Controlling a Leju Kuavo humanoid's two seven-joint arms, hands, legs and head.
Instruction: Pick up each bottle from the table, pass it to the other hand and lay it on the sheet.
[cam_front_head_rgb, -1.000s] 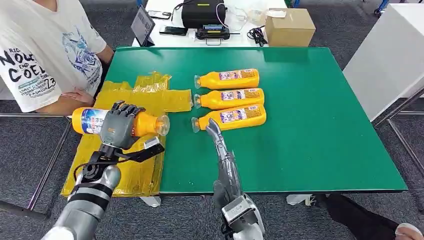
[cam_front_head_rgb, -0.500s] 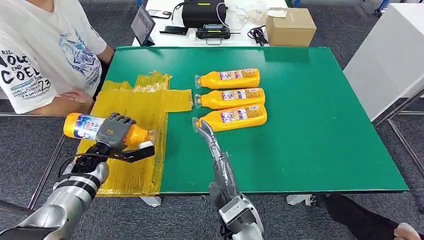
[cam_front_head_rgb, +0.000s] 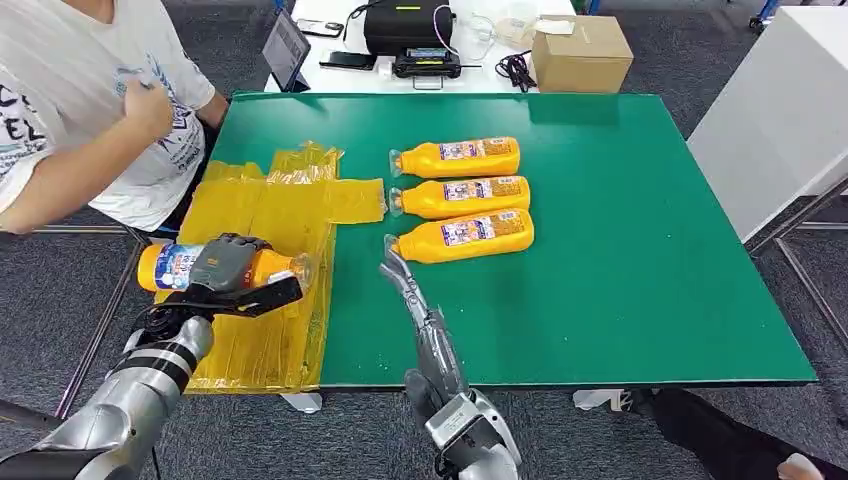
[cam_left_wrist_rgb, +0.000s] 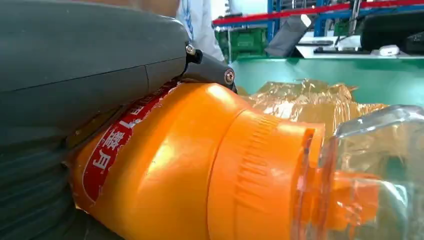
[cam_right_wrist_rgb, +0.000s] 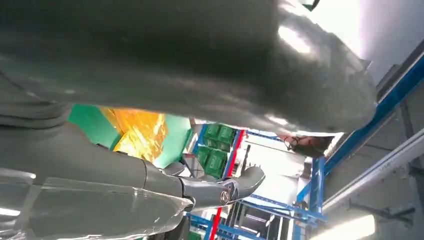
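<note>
Left hand (cam_front_head_rgb: 228, 266) grips an orange bottle (cam_front_head_rgb: 185, 267) sideways over the yellow sheet (cam_front_head_rgb: 262, 260) at the desk (cam_front_head_rgb: 620, 250)'s left edge. Right hand (cam_front_head_rgb: 400, 278) has its fingers stretched out straight, holding nothing, near the front bottle (cam_front_head_rgb: 465, 235) of three lying mid-desk.

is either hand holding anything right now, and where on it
The left hand grips an orange bottle around the middle of its body, over the yellow sheet. The right hand holds nothing.
</note>
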